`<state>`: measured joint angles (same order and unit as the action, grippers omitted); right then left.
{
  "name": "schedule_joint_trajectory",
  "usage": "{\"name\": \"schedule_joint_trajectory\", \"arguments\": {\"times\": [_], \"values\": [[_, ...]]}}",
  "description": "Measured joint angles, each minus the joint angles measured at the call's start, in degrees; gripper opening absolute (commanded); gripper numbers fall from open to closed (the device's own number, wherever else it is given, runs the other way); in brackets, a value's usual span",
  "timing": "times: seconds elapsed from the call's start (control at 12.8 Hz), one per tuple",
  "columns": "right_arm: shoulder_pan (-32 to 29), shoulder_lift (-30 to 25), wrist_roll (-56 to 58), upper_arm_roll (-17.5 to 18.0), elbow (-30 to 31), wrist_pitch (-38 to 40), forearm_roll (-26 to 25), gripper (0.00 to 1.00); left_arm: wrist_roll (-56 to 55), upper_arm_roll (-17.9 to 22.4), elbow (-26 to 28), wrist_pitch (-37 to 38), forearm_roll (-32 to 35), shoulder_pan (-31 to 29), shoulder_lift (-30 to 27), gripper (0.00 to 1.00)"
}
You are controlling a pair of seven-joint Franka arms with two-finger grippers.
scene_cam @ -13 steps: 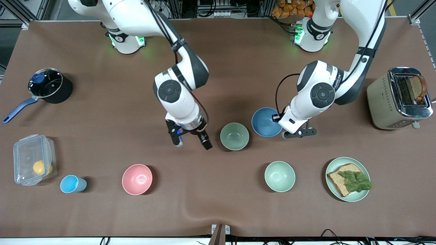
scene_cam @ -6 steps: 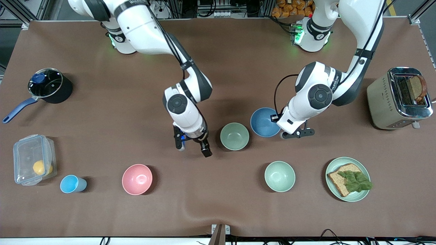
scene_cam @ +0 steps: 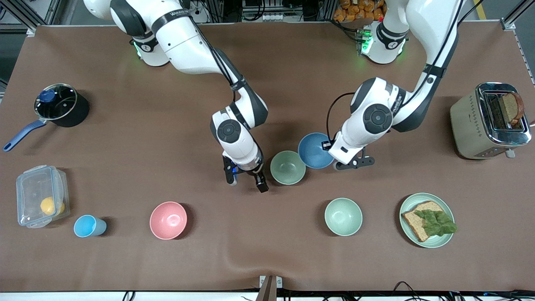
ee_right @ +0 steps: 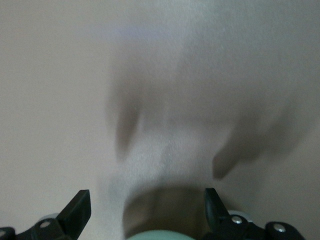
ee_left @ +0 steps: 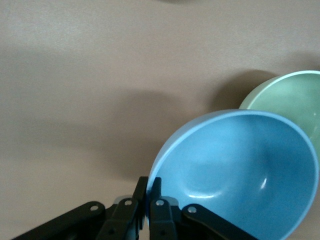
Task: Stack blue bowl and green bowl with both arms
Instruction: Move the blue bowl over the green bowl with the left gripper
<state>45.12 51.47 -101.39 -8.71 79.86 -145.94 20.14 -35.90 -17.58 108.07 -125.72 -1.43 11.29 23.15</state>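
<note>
The blue bowl [scene_cam: 313, 149] is tilted and lifted by its rim, and its edge reaches the rim of the green bowl [scene_cam: 287, 167]. My left gripper [scene_cam: 333, 158] is shut on the blue bowl's rim; in the left wrist view the gripper [ee_left: 149, 182] pinches that rim of the blue bowl [ee_left: 240, 175], with the green bowl [ee_left: 292, 95] just past it. My right gripper [scene_cam: 245, 183] is open and low beside the green bowl, toward the right arm's end. In the right wrist view the gripper [ee_right: 145, 200] is open wide, with the green bowl's rim [ee_right: 160, 236] between the fingers.
A mint-green bowl [scene_cam: 343, 216], a pink bowl [scene_cam: 168, 220] and a plate with bread [scene_cam: 418, 200] lie nearer the camera. A light-blue cup [scene_cam: 89, 226], a plastic box [scene_cam: 41, 195], a pot [scene_cam: 60, 104] and a toaster [scene_cam: 489, 121] stand at the table's ends.
My left gripper has carried the blue bowl toward the green bowl until their rims meet. My right gripper has moved closer to the green bowl, still open.
</note>
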Motion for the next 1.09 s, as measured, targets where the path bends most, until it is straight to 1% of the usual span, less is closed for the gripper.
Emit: {"name": "schedule_joint_trajectory", "arguments": {"times": [0.31,0.55,1.09], "values": [[-0.31,0.0,-2.46,0.04,-0.54,0.1,0.03,1.0,-0.02,-0.02,-0.06,-2.99,-0.93,1.14,0.37,0.0],[-0.47,0.0,-3.22,0.04,-0.58,0.12,0.08,1.0,-0.02,-0.03,-0.52,-5.76,-2.37,2.36,1.65,0.0],[-1.2,0.0,-5.54,0.03,-0.59,0.23,0.1,1.0,-1.54,-0.04,-5.72,-6.12,-2.56,4.59,6.06,0.0]]}}
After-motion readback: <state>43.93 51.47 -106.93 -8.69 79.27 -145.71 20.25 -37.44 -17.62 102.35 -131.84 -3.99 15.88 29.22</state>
